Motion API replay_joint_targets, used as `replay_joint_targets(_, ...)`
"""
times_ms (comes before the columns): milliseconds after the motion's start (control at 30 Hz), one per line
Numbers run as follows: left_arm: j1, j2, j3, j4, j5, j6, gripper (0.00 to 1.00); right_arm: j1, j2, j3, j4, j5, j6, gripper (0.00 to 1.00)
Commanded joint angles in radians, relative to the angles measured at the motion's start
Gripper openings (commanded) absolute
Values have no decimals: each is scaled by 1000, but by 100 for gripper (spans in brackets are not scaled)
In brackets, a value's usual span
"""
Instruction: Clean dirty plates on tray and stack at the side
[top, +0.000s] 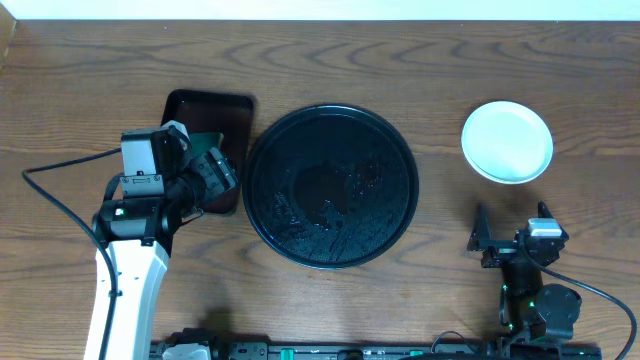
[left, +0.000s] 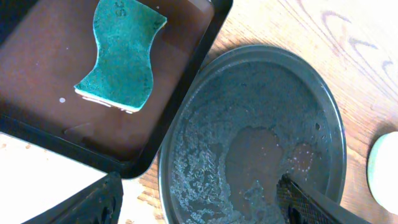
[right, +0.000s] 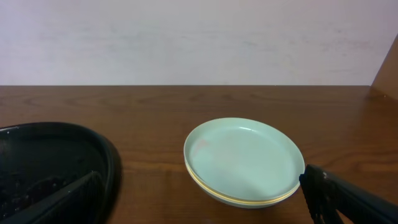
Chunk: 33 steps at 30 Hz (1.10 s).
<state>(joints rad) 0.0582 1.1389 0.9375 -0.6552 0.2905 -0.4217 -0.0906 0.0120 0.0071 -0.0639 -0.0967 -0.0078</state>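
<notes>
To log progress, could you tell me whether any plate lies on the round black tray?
No, the round black tray holds only a wet film; the stacked plates sit beside it.

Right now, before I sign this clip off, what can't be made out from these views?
Plate count: overhead shows only the top of the stack; right wrist shows a yellow rim under the mint plate, the rest unclear.
Lower plates' faces: covered by that plate, so smears unknown.
Sponge: overhead, mostly hidden by the left arm.
Black tray: cut off by the frame's left edge in right wrist view.
</notes>
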Motion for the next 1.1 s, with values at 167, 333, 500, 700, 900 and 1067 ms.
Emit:
replay_joint_targets(167, 3, 2, 1, -3, 12, -1, 80, -9, -6, -2, -4, 2, 14, 99)
replay_joint_targets(333, 3, 2, 1, -3, 12, -1, 80, -9, -6, -2, -4, 2, 14, 99)
replay_joint_targets(500, 3, 2, 1, -3, -55, -1, 80, -9, -6, -2, -4, 2, 14, 99)
replay_joint_targets(700, 3, 2, 1, -41, -83, 10, 80, -9, -6, -2, -4, 2, 14, 99)
replay_joint_targets(900, 3, -19, -19, -100, -126, 173, 80, -9, -6, -2, -4, 2, 14, 99)
replay_joint_targets(1067, 3, -111, -118, -84, -127, 302, 80, -9, -6, -2, -4, 2, 14, 99)
